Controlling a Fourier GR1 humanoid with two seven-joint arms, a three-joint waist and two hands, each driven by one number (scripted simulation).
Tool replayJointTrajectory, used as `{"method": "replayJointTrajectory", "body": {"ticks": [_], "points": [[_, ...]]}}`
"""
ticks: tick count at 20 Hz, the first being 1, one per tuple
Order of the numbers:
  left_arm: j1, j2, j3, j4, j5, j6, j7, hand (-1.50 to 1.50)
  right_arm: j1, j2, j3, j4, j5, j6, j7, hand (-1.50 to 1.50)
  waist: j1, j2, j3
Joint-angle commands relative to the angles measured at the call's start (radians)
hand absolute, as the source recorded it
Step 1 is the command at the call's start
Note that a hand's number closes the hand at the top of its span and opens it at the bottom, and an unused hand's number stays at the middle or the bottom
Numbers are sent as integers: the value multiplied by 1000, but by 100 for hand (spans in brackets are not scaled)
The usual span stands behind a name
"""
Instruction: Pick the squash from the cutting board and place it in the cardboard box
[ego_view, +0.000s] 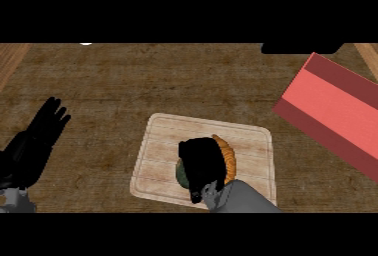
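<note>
Now | right hand (201, 162) curled over squash (227, 159) | on cutting board (166, 145)

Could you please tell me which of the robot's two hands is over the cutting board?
The right hand, curled over the squash on the cutting board. The left hand rests open at the view's left edge, off the board.

A dark brown bench (148, 80) with rough, streaky wood grain fills the view. Lighter wooden strips run along its edges at ten o'clock (11, 60) and two o'clock (367, 55). A small bright spot (86, 44) sits at eleven o'clock.
</note>
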Motion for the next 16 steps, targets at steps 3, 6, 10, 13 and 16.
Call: {"method": "replayJointTrajectory", "body": {"ticks": [3,6,10,13,16], "points": [[32,-9,20,-39,1,-30,2,0,-54,7,-38,102,34,-37,-117,150,3,1,0],[-4,-40,-13,-73,-51,39,67,0,-20,-33,-48,-11,30,26,-87,150,-3,-1,0],[-64,-37,23,50,-39,-5,1,0,70,-32,18,-63,67,-18,-78,150,-7,0,0],[29,-16,40,-12,-28,-25,-8,0,148,-303,-68,-188,-46,28,-267,150,-11,-2,1],[-6,-25,47,-21,-18,6,38,0,270,-480,-93,-337,-56,20,-371,150,-22,-4,1]]}}
